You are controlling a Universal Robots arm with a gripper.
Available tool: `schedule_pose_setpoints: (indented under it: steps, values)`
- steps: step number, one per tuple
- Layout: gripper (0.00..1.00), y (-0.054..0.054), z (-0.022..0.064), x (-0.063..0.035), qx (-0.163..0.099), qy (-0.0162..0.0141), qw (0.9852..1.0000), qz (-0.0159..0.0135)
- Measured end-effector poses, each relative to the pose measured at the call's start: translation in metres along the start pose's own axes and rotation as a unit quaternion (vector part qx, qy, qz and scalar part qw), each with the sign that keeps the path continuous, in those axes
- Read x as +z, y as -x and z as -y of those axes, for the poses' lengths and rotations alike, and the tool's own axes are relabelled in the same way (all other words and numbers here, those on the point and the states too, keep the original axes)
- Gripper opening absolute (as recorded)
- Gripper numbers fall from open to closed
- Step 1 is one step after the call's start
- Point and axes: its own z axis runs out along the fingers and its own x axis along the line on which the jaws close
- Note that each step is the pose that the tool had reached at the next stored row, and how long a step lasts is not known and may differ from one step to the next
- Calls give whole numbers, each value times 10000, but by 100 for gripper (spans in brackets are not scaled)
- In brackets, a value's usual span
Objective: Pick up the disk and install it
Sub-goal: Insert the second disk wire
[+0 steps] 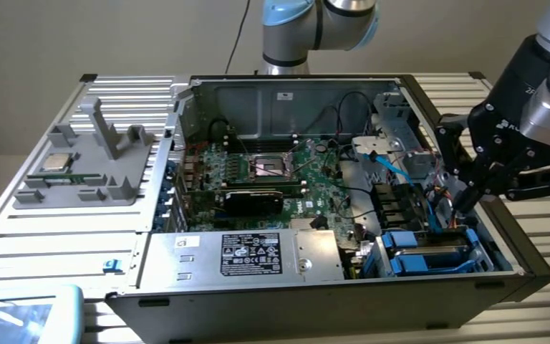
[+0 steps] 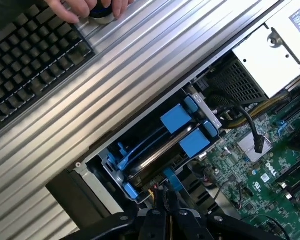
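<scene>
- An open desktop computer case (image 1: 504, 247) lies on its side on a ribbed metal table (image 1: 55, 236), its circuit board (image 1: 285, 179) and wiring exposed.
- The disk (image 1: 432, 252), grey metal in a bright blue plastic frame, sits in the drive bay at the case's front corner, on the exterior view's right, just beside the silver power supply box (image 1: 246, 254).
- In the wrist view the disk (image 2: 162, 145) appears as a metal edge between blue rails and two blue tabs, seemingly already slotted into its bay.
- The gripper (image 1: 471, 195) is fully shut, its dark fingertips pressed together, and nothing appears to be held between them.
- In the wrist view the gripper (image 2: 166, 202) points at the inner end of the bay, very near a blue tab; actual contact cannot be confirmed.
- Judgement: the step in hand looks like seating the disk. Doing it well would mean pushing squarely along the blue rails, keeping the tips off the loose cables (image 1: 394, 168) beside the bay, and pressing on the frame rather than the metal body.
- Arm pose: the dark wrist comes in from the exterior view's right, above the case wall, pointing almost straight down so the fingers dip into the case beside the bay.
- A person's hand (image 2: 85, 7) rests near a black keyboard (image 2: 30, 60) on the table, well apart from the gripper.
</scene>
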Motion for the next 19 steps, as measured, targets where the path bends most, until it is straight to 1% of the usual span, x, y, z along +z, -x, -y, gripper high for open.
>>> schedule_pose_setpoints:
  steps: [2,4,7,10,13,15,16,19]
  values:
    - [11,0,0,3,-128,30,9999,-47]
    - [11,0,0,5,-255,86,9996,-99]
    - [11,1,1,6,-417,153,9989,-167]
    - [11,6,7,7,-551,215,9980,-224]
    - [11,29,23,6,-645,278,9972,-273]
    - [11,48,41,7,-700,306,9966,-295]
    - [11,57,49,8,-736,312,9963,-301]
    - [11,67,59,9,-933,309,9947,-310]
